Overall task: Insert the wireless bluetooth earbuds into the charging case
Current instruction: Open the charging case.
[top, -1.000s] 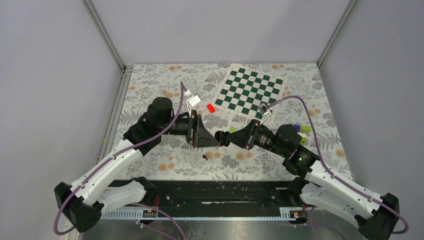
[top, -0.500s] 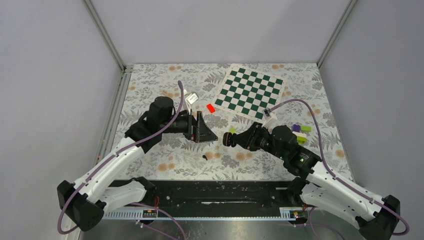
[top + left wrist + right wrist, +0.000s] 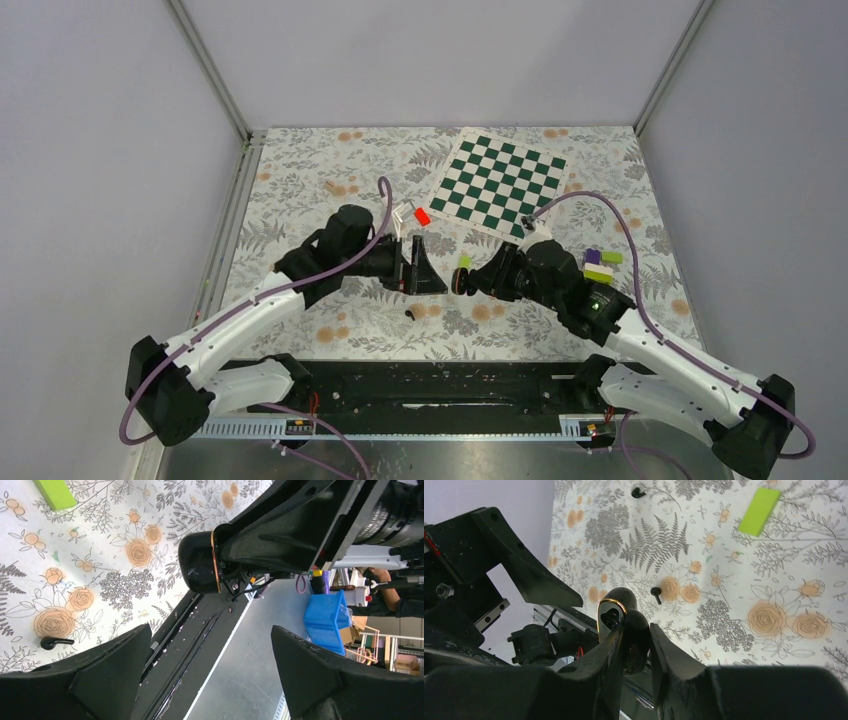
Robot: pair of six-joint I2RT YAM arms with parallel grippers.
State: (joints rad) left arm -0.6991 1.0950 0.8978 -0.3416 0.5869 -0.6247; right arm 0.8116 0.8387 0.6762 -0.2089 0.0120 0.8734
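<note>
As I looked in on the rig, the task was barely begun: nothing had gone into the charging case, as far as I could judge. The left gripper (image 3: 430,268) stood with its jaws spread wide and nothing between them. It faced the right gripper (image 3: 462,281) with only a narrow gap between the two tools. The right gripper's jaws were pressed onto the charging case (image 3: 200,565), pinching it above the floral table (image 3: 300,170), just ahead of the left gripper's spread fingers. The case looked hinged open. From the right wrist I saw a gold rim and a pale inner face with one dark socket, which seemed vacant; I could not see the second socket. The wireless bluetooth earbuds (image 3: 656,594) lay loose on the table. One was below and just beyond the right gripper's fingertips, near one finger of the left gripper. A second small black nub (image 3: 639,492) lay farther off, and I took it for the twin. Both insertions were left to do.
</note>
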